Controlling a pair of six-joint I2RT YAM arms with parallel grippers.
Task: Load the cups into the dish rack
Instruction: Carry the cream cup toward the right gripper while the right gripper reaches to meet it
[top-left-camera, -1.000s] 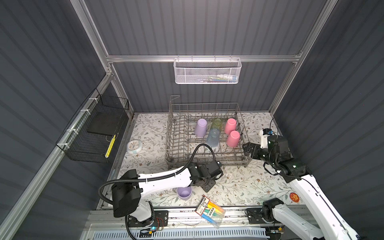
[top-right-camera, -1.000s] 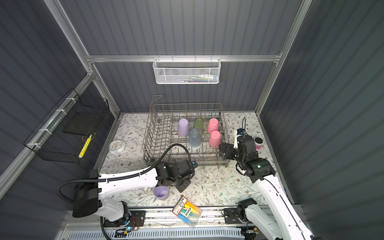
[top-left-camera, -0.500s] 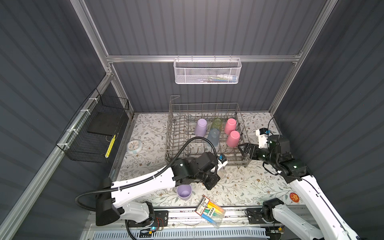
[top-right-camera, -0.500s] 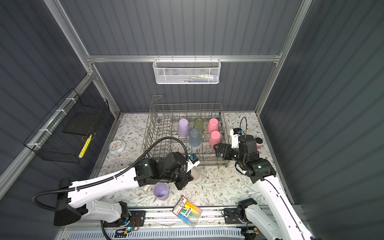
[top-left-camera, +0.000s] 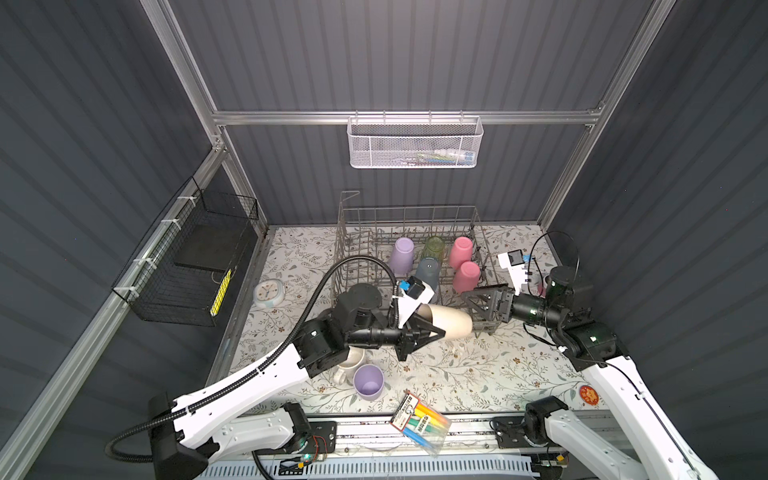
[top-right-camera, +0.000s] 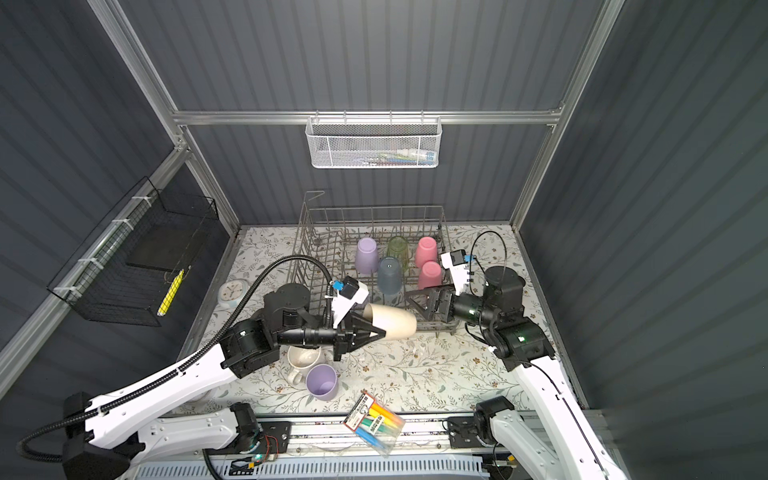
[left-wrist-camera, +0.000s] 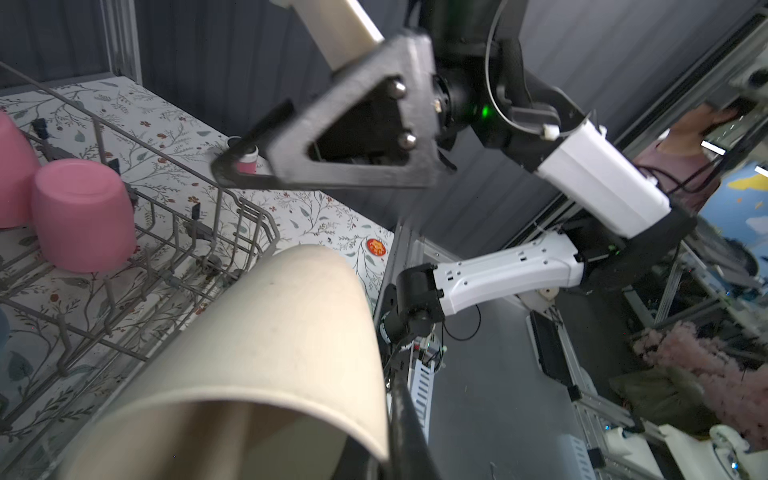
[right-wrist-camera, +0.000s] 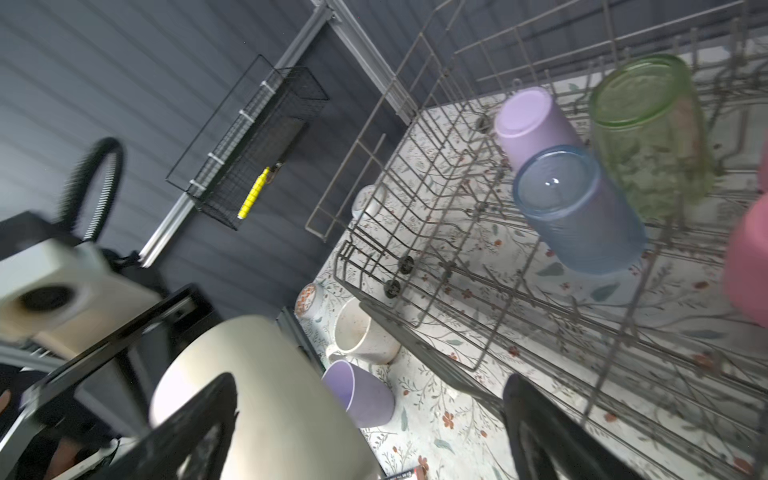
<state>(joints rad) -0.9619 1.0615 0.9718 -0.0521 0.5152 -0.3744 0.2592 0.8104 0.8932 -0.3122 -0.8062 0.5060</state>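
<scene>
**Fig.** Work cell w/ dark ribbed walls and alu. frame; the floor is a floral mat (top-left-camera: 498, 374). The dish rack (top-left-camera: 347, 249) stands at back centre. In it, mouth down: racked lilac cup (top-left-camera: 403, 253), green tumbler (top-left-camera: 434, 248), blue cup (top-left-camera: 429, 272), far pink cup (top-left-camera: 461, 250), near pink cup (top-left-camera: 467, 276).

The L gripper (top-left-camera: 434, 328) is pinched narrow on the rim of the beige cup (top-left-camera: 453, 319). It holds the cup sideways in the air by the rack's front right corner. The R gripper (top-left-camera: 473, 309) has its jaws spread wide near the cup's base, not yet around it; there is no contact.

Only the top views take in the white mesh basket (top-left-camera: 415, 143) on the back wall. The R wrist view looks into the cream mug (right-wrist-camera: 359, 332), which sits just beside the loose lilac cup (right-wrist-camera: 359, 395); both stand mouth up on the mat. The L wrist view looks past the R arm to clutter outside the cell.

Also: black wire basket (top-left-camera: 187, 270) on the left wall, marker pack (top-left-camera: 419, 419) at the front edge. The L arm's hose (top-left-camera: 353, 264) arcs over the rack's front.
</scene>
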